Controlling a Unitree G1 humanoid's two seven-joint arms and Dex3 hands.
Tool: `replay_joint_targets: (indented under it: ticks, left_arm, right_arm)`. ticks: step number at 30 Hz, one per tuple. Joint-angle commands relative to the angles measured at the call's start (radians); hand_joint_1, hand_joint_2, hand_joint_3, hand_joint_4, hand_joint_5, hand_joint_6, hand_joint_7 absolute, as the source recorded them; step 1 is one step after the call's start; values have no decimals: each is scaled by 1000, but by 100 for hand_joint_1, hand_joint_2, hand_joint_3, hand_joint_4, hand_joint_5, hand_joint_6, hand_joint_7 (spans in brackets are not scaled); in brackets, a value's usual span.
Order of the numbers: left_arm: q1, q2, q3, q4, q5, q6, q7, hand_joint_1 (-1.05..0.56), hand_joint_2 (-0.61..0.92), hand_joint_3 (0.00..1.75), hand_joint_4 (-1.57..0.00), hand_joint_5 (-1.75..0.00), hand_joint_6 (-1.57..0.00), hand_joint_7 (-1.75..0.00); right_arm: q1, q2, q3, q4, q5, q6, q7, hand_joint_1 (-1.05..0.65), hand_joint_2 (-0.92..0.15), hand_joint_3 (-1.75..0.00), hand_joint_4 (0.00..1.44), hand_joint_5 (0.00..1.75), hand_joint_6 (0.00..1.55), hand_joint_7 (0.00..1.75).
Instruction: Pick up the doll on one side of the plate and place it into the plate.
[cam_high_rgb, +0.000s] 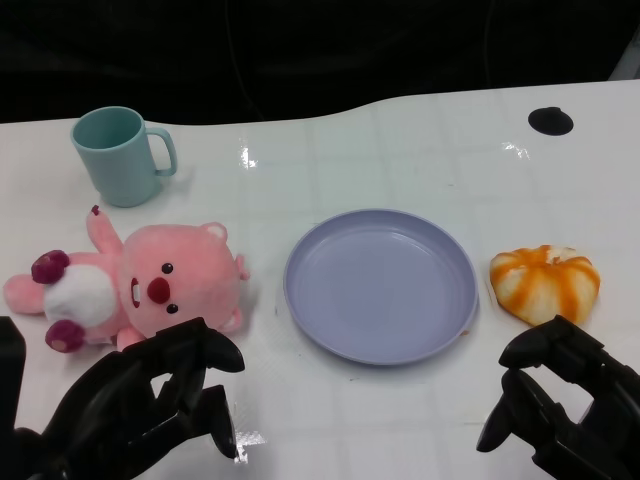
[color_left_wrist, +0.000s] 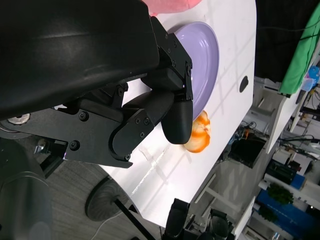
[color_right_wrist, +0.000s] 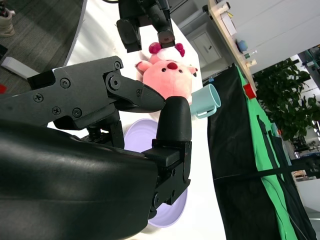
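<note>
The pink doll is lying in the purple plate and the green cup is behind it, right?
Not quite. The pink doll lies on the table beside the purple plate, on the robot's left, not in it; the plate holds nothing. The green cup does stand behind the doll. The head view shows this.

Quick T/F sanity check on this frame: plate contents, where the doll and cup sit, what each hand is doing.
1. The round lavender plastic plate holds nothing. True.
2. The pink plush doll lies on the plate. False: it lies on the white table beside the plate, on the robot's left.
3. The left hand grips the doll. False: it sits just in front of the doll, holding nothing, fingers apart.
4. An orange-and-white striped pumpkin-shaped toy sits on the plate's other side. True.
5. The teal plastic mug lies tipped over. False: it stands upright behind the doll.
6. The right hand holds nothing. True.
</note>
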Motion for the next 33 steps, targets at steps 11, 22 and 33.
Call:
replay_joint_targets:
  ticks: [11,22,33]
  left_arm:
    - [-13,29,-3,2,13,-13,-25,-39,67,90,-73,-175,-59,-165]
    - [-10,27,-2,-4,15,-8,-20,-38,67,90,-73,-175,-59,-164]
    - [-9,16,5,-7,15,-14,-10,-36,67,91,-65,-175,-62,-146]
  right_arm:
    - [-4,-16,10,-2,-22,-12,9,-38,-92,-64,50,175,29,174]
    - [-2,-15,6,-3,-26,-14,17,-37,-92,-65,50,175,29,174]
    - [-6,-20,8,1,-42,-20,22,-37,-92,-66,49,175,29,174]
